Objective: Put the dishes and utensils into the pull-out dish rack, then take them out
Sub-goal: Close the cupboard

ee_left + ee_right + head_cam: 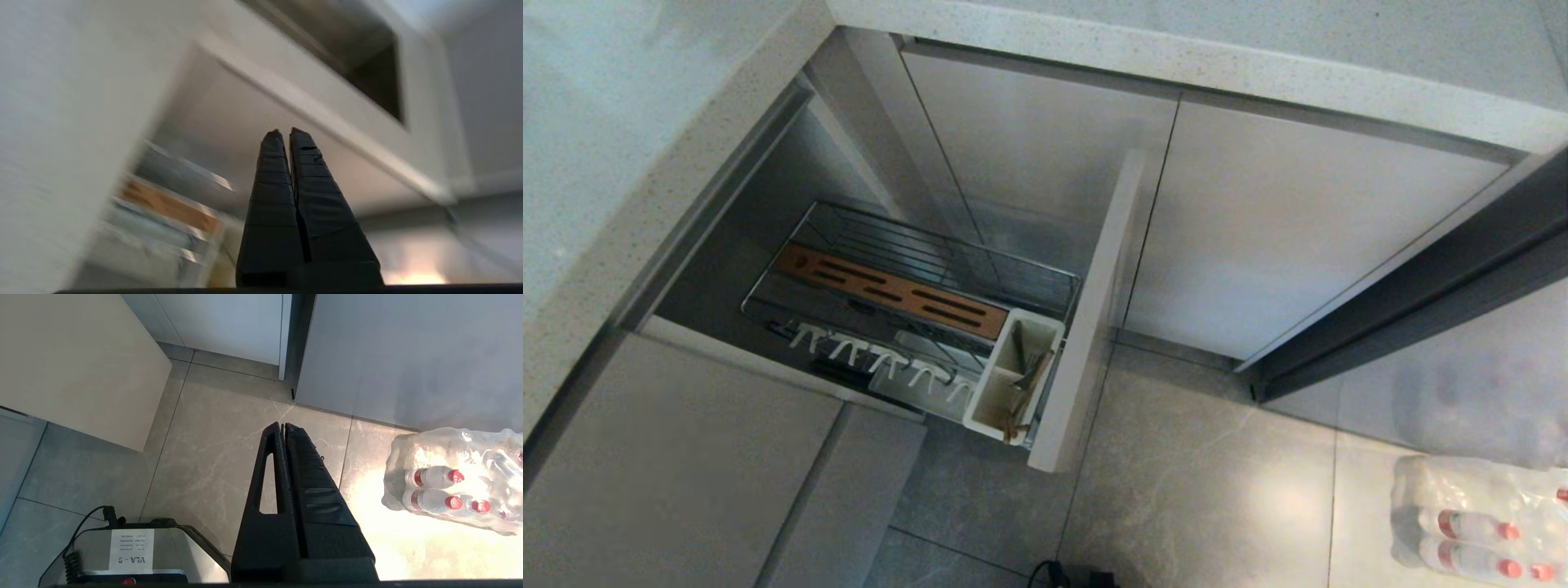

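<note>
Chrome rack (915, 245) sits pulled out at centre left of the head view; utensils (1029, 380) stand in its caddy (988, 408); we see no dishes; our left gripper (284, 131), clenched and empty, faces it, nearer than the right gripper (282, 424), clenched over floor

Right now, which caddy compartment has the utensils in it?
The white utensil caddy's compartment nearer the beige front panel holds the chopsticks and fork; the other compartment holds a dark utensil too.

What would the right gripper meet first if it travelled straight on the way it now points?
Probably the cabinet fronts ahead: the shut right gripper points about level over bare tile, with nothing visible between. Depth is unclear.
</note>
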Controlling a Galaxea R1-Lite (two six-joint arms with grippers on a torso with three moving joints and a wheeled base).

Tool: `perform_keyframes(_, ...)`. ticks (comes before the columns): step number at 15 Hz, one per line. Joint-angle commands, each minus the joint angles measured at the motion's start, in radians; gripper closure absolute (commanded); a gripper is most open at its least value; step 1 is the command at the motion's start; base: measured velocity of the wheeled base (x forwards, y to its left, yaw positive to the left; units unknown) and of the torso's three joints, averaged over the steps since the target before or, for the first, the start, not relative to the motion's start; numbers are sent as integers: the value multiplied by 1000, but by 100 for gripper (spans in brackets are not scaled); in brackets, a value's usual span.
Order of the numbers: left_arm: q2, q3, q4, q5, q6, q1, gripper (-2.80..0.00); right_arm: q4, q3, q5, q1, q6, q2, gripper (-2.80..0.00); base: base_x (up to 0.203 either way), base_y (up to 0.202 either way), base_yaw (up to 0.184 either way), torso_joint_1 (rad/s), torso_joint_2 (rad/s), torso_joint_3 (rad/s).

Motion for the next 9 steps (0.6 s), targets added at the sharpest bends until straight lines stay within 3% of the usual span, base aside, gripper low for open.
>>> perform_keyframes(1, -2, 7, 24, -92, -4, 0, 0, 0, 0, 0, 0, 0, 2, 0, 0, 0, 0, 0, 0, 0)
perform_keyframes(6, 49, 9, 137, -437, -11, -1, 0, 0, 0, 0, 0, 0, 2, 0, 0, 0, 0, 0, 0, 0)
perform_keyframes(9, 149, -11, 147, -717, -10, 0, 0, 0, 0, 0, 0, 0, 2, 0, 0, 0, 0, 0, 0, 0)
